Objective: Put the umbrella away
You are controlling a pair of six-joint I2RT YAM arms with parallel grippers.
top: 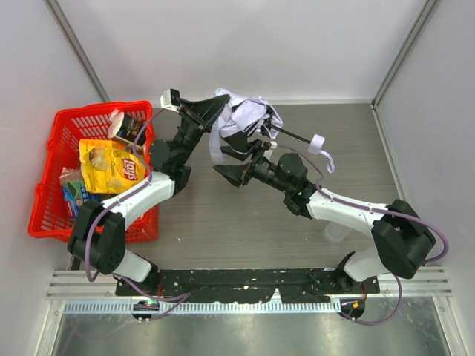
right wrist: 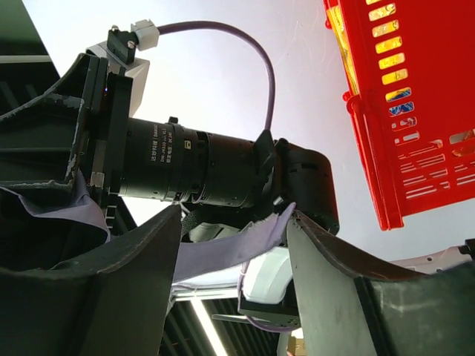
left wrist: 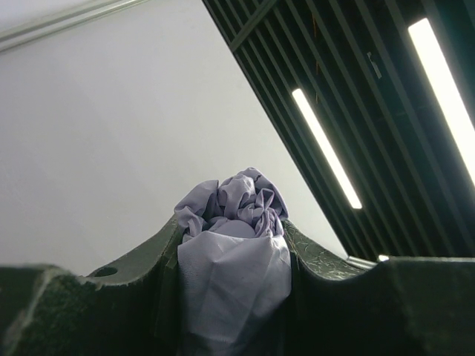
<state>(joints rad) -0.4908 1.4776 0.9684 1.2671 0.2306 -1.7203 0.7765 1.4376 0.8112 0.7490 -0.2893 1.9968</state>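
Observation:
The umbrella is held above the table, its pale lavender canopy bunched up. Its thin black shaft runs right to a small light handle with a hanging strap. My left gripper is shut on the crumpled canopy, which fills the space between its jaws. A lavender fabric strip hangs from the canopy. My right gripper sits just below it. In the right wrist view the strip lies loosely across the wide-apart jaws of that gripper and touches the right fingertip.
A red basket stands at the left and also shows as a red basket in the right wrist view. It holds a yellow chips bag, a cup and other packets. The left arm's black wrist joint shows beyond my right fingers.

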